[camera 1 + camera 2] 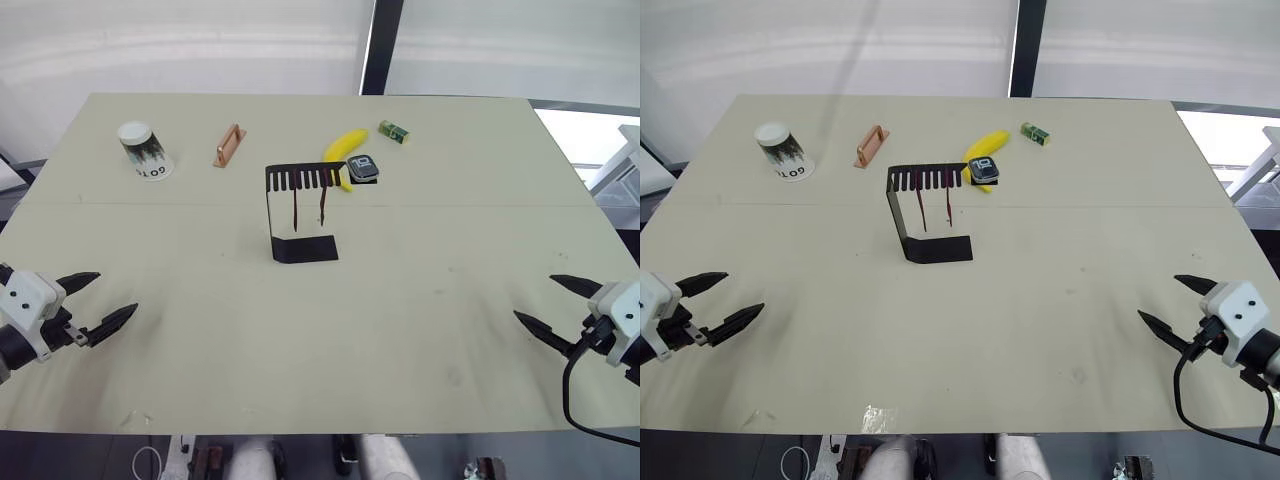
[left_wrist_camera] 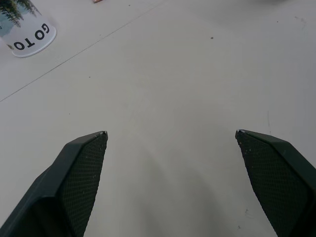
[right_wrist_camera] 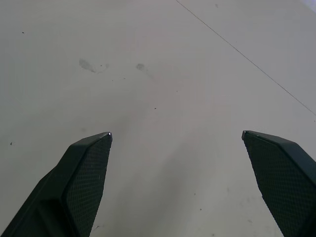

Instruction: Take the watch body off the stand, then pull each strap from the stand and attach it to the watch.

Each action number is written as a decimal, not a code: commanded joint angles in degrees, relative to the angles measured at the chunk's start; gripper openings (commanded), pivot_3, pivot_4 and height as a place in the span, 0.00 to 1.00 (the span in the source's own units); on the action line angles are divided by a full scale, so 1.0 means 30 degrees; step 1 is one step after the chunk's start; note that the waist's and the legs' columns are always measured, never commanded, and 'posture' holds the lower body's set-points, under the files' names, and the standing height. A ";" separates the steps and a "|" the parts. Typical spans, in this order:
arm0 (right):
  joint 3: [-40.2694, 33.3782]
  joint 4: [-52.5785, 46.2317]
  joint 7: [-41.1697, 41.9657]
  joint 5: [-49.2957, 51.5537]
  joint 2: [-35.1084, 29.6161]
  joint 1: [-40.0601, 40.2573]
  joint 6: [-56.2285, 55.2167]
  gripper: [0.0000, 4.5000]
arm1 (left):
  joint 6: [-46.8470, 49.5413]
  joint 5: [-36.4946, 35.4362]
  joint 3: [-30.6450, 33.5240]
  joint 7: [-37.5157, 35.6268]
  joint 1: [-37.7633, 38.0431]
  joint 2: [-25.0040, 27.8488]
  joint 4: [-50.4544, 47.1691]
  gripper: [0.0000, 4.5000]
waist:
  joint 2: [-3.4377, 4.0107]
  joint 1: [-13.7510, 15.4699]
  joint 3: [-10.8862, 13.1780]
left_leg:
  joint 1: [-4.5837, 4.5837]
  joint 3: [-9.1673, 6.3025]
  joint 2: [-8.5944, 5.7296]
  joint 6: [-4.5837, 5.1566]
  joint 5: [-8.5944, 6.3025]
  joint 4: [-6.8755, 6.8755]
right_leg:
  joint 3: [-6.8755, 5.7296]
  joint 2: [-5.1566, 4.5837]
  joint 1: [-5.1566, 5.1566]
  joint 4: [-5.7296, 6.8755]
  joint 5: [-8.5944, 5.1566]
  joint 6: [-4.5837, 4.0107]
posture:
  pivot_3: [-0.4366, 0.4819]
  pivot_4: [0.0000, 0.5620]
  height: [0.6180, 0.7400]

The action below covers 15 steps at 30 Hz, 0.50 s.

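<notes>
On the pale tabletop [image 1: 420, 300] stands the black stand [image 1: 298, 212], two dark red straps [image 1: 309, 207] hanging from its slotted top arm. The watch body [image 1: 363, 168] sits at the arm's right end, apparently on it, just before a banana [image 1: 345, 150]. A green box [image 1: 394, 132], copper handle [image 1: 229, 146] and paper cup [image 1: 146, 151] lie farther back. The left pincer [image 1: 106, 300] and right pincer [image 1: 550, 303] hover wide apart at the near corners, fingers spread.

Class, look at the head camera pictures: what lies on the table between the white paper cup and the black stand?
In the left eye view, a small copper-coloured handle lies between the cup and the stand, on the table.
</notes>
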 commanded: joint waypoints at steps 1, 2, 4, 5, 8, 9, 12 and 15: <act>0.0083 -0.0224 -0.0034 0.0359 0.0403 -0.0145 0.0001 1.00 | 0.0668 -0.1242 0.0477 -0.0317 -0.0047 -0.0067 -0.1183 0.99 | -0.0002 -0.0004 -0.0001 | 0.0000 0.0000 0.0000 0.0000 0.0000 0.0001 | 0.0000 0.0000 0.0000 0.0001 0.0000 0.0000 | 0.48 0.27 0.91; 0.0292 -0.0944 -0.0469 0.0895 0.0968 -0.0243 0.0725 1.00 | 0.1353 -0.2190 0.0364 -0.0823 -0.0075 -0.0189 -0.1954 0.99 | -0.0018 -0.0003 -0.0010 | -0.0001 -0.0001 0.0002 0.0000 0.0000 0.0000 | 0.0000 0.0001 0.0000 0.0002 0.0000 0.0000 | 0.48 0.27 0.91; 0.0517 -0.2690 -0.1554 0.2062 0.2109 -0.0406 0.2400 1.00 | 0.2393 -0.3476 0.0192 -0.1322 -0.0077 -0.0376 -0.3300 0.99 | -0.0024 -0.0004 -0.0015 | -0.0004 -0.0008 0.0016 -0.0004 0.0000 0.0014 | -0.0006 0.0008 0.0006 0.0011 0.0000 0.0000 | 0.48 0.27 0.91; 0.0597 -0.3857 -0.2327 0.2743 0.2749 -0.0491 0.3395 1.00 | 0.2848 -0.3873 0.0100 -0.1386 0.0006 -0.0426 -0.4021 0.99 | -0.0022 -0.0015 -0.0014 | -0.0007 -0.0008 0.0018 -0.0006 0.0000 0.0025 | -0.0002 0.0007 0.0005 0.0028 0.0000 -0.0001 | 0.48 0.27 0.91; 0.1029 -0.6948 -0.4285 0.3875 0.4129 -0.0690 0.5568 1.00 | 0.4059 -0.4807 0.0003 -0.1413 0.0225 -0.0546 -0.5802 0.99 | 0.0030 -0.0040 -0.0007 | 0.0000 -0.0009 0.0019 -0.0018 -0.0003 0.0052 | 0.0020 0.0007 0.0001 0.0082 -0.0004 -0.0008 | 0.48 0.27 0.91; 0.1333 -0.8181 -0.5353 0.4190 0.4711 -0.0967 0.6313 1.00 | 0.4497 -0.5217 -0.0032 -0.1371 0.0209 -0.0591 -0.6406 0.99 | 0.0031 -0.0041 -0.0007 | 0.0007 -0.0009 0.0020 -0.0020 -0.0004 0.0057 | 0.0027 0.0007 -0.0001 0.0107 -0.0007 -0.0013 | 0.48 0.27 0.91; 0.2449 -1.1209 -0.8371 0.4893 0.6154 -0.2260 0.8466 1.00 | 0.5501 -0.6270 -0.0274 -0.0999 -0.0091 -0.0782 -0.8083 0.99 | 0.0030 -0.0070 -0.0008 | 0.0010 -0.0013 0.0028 -0.0041 -0.0010 0.0094 | 0.0029 0.0017 -0.0002 0.0138 -0.0018 -0.0031 | 0.48 0.27 0.91; 0.3958 -1.3580 -1.1188 0.4990 0.7286 -0.4104 1.0450 1.00 | 0.6238 -0.7343 -0.0776 -0.0352 -0.0896 -0.1131 -0.9713 0.99 | 0.0028 -0.0019 -0.0009 | 0.0001 -0.0027 0.0026 -0.0049 -0.0010 0.0115 | 0.0031 0.0020 -0.0002 0.0147 -0.0021 -0.0037 | 0.48 0.27 0.91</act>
